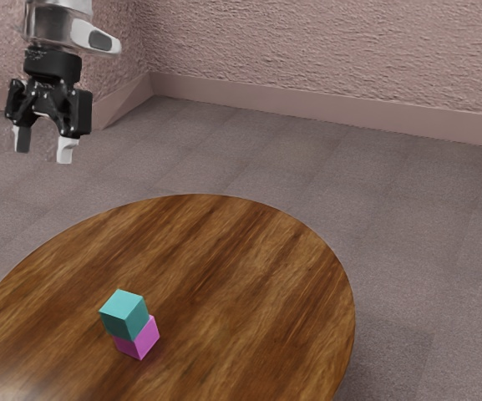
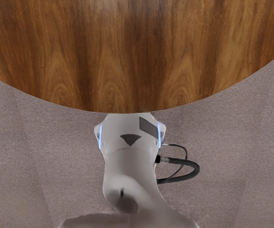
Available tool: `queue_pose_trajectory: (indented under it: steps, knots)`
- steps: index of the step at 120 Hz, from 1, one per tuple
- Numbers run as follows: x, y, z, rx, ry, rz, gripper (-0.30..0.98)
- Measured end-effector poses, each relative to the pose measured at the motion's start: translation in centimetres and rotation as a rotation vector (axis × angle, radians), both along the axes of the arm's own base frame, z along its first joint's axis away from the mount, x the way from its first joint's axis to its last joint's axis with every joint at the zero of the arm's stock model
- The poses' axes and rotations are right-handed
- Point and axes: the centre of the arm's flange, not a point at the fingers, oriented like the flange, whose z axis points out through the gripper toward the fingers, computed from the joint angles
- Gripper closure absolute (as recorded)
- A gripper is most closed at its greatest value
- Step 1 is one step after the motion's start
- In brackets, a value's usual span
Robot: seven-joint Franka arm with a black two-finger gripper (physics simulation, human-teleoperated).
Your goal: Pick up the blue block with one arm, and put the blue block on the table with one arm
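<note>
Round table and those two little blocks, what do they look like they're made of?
The round table looks like varnished wood: streaky brown grain with a pale sheen. The blue block and pink block could be matte plastic or painted wood; their flat, even colour shows no grain.

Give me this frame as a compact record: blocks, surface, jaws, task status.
upper_block: blue-green block, resting on the lower one, slightly offset
lower_block: pink block
surface: round wooden table
jaws: open, spread apart, nothing between them, well away from both blocks
task_status: not done; the blue-green block sits on the pink block, not directly on the table
</note>
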Motion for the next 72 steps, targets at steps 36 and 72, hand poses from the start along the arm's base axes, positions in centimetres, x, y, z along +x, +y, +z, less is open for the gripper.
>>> queue_pose_trajectory:
  steps: [36,72]
  knots:
    - [-7.7,3.2,-17.1,-0.035,-0.237,0.119,0.0]
    - [-7.5,0.2,-25.2,0.042,-0.611,0.055,0.0]
